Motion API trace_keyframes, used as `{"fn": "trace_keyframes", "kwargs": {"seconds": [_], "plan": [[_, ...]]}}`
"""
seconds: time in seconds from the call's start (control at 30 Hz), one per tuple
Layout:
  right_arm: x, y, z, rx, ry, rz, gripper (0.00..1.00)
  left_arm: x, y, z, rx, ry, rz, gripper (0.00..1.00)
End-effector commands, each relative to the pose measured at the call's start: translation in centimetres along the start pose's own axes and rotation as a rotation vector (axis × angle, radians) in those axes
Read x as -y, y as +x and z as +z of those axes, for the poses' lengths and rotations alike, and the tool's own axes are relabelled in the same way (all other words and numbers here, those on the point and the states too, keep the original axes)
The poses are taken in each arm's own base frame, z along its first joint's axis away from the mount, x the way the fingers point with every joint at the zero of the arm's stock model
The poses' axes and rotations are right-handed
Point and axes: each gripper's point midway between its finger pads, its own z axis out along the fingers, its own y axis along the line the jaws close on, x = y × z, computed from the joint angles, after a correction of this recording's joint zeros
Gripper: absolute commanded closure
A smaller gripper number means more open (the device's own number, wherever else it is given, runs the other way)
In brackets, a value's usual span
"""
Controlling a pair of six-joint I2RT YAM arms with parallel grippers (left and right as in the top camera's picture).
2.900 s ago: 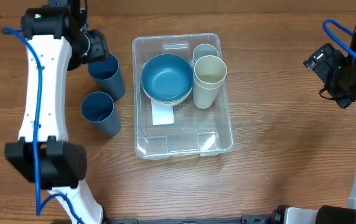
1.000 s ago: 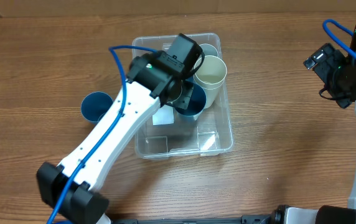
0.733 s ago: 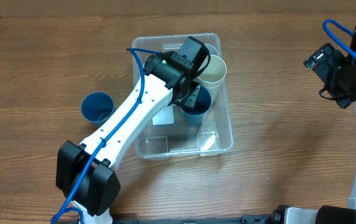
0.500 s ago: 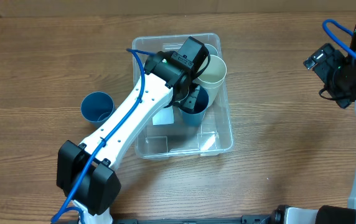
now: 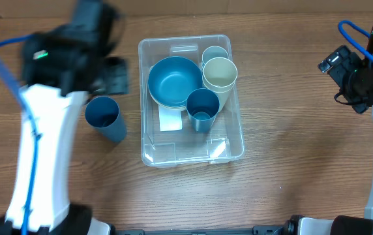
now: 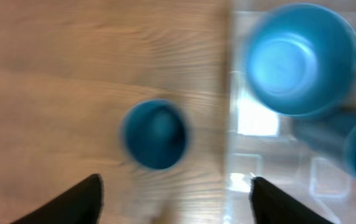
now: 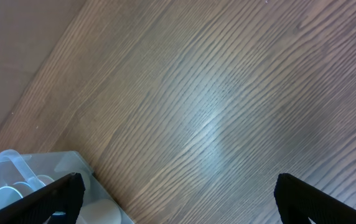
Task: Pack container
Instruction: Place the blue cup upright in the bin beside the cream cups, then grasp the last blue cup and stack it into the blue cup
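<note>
The clear plastic container (image 5: 193,151) sits mid-table with a white label (image 5: 170,121) on its bottom. It holds a blue bowl (image 5: 173,79), stacked cream cups (image 5: 220,75) and an upright blue cup (image 5: 203,108). A second blue cup (image 5: 103,116) stands on the table left of it. My left gripper (image 5: 111,75) is blurred, open and empty above that cup. The left wrist view shows the cup (image 6: 155,134) between the open fingers (image 6: 175,199), with the container (image 6: 240,180) and bowl (image 6: 299,59) to the right. My right gripper (image 5: 344,72) is open and empty at the far right.
The right wrist view shows its open fingers (image 7: 178,199) over bare wood, with the container's corner (image 7: 16,165) at the lower left. The brown wooden table (image 5: 304,143) surrounds the container.
My left gripper has let go of the blue cup, which now stands in the container. The arm has swung left, out over the table. The right arm has not moved.
</note>
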Motion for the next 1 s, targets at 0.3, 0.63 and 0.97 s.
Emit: {"fn": "trace_keyframes", "kwargs": {"seconds": [0.3,0.63,0.97], "plan": [[-0.1,-0.2,-0.4,0.012,-0.007,0.001,0.0,-8.2,7.6,13.7,-0.258,0.049,-0.346,0.2],[-0.1,-0.2,-0.4,0.012,-0.007,0.001,0.0,-7.4,8.2,18.5,-0.216,0.086,-0.331,0.96],[-0.1,-0.2,-0.4,0.012,-0.007,0.001,0.0,-2.3,-0.9,0.1,0.08,0.24,-0.062,0.96]]}}
